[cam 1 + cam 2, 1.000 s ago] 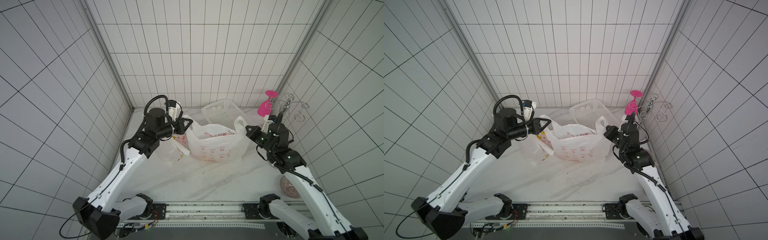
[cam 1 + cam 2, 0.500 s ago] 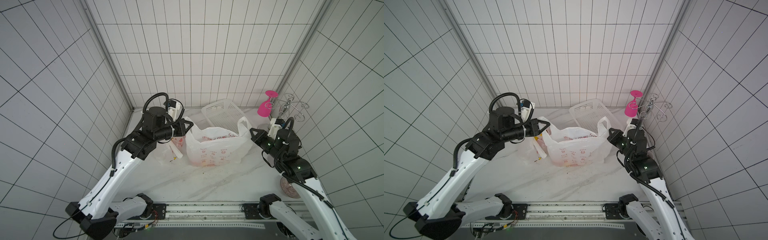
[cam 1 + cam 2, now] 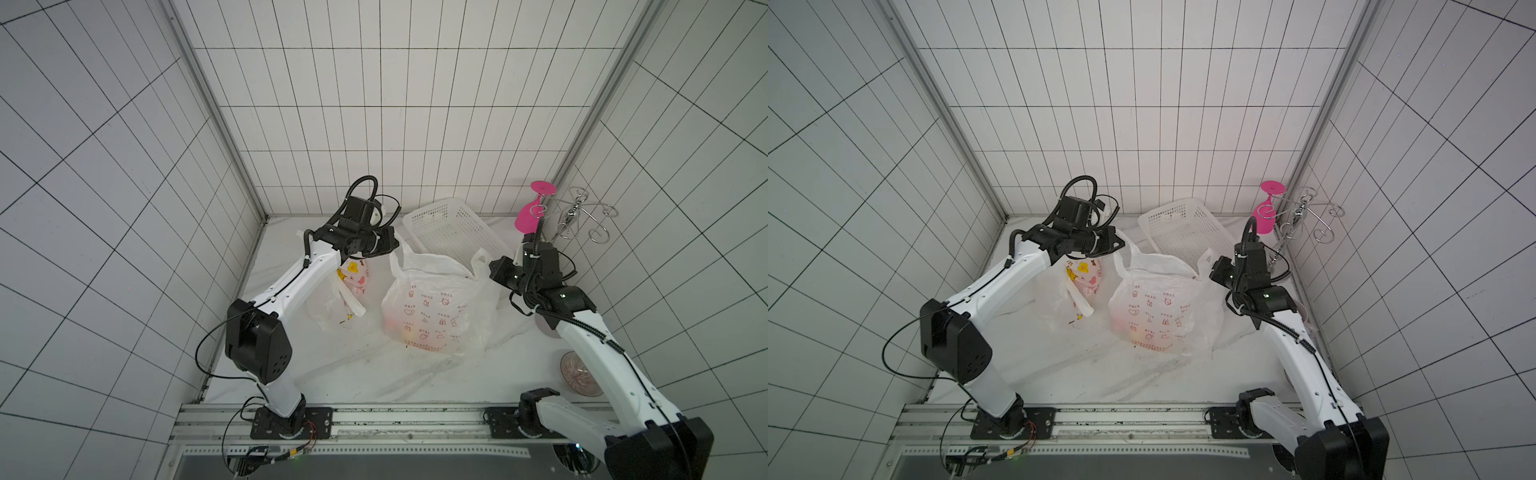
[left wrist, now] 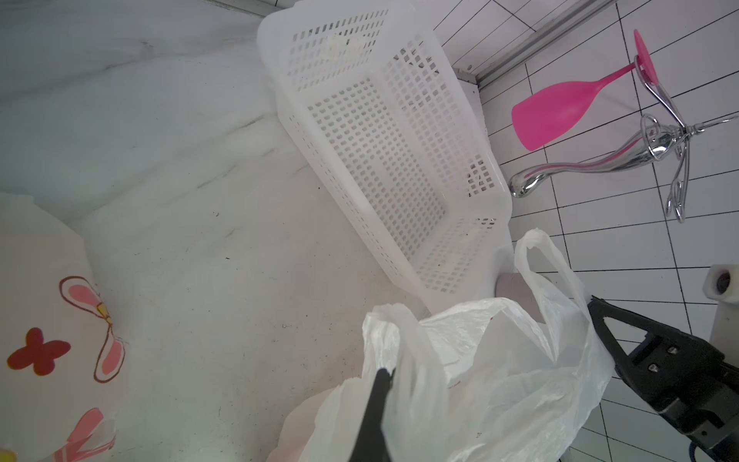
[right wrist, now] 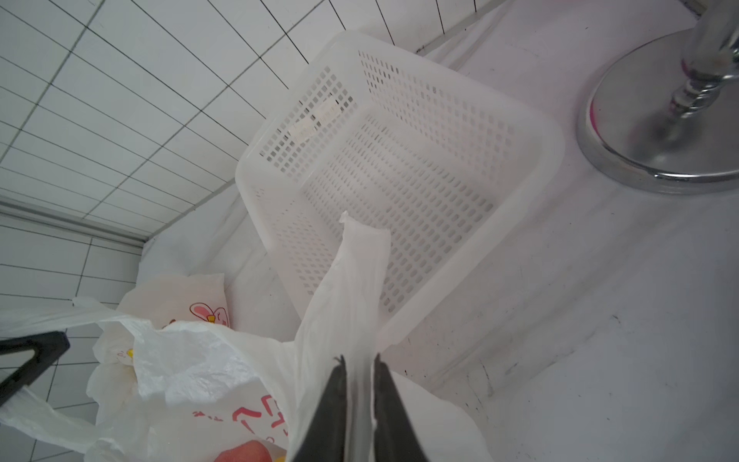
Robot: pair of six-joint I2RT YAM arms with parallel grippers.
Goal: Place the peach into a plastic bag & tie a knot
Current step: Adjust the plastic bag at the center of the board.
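Observation:
The white plastic bag (image 3: 436, 307) with red prints stands on the table in both top views. The peach (image 5: 244, 452) shows as an orange-red patch low inside it. My left gripper (image 3: 394, 245) is shut on the bag's left handle (image 4: 384, 332), and one black finger (image 4: 378, 404) shows against the plastic. My right gripper (image 5: 358, 360) has its jaws slightly parted, and the right handle (image 5: 356, 280) runs up loosely between them. In a top view the right gripper (image 3: 1213, 266) sits at the bag's right edge.
A second bag (image 3: 345, 291) with cartoon prints stands left of the printed bag, under the left arm. A white mesh basket (image 3: 449, 228) lies behind. A pink glass (image 3: 530, 216) hangs on a chrome rack (image 3: 582, 216) at the back right. A glass dish (image 3: 577, 374) sits under the right arm.
The left gripper has moved down with its handle, so the bag hangs slacker and lower. The right jaws, shut on the right handle before, have parted a little.

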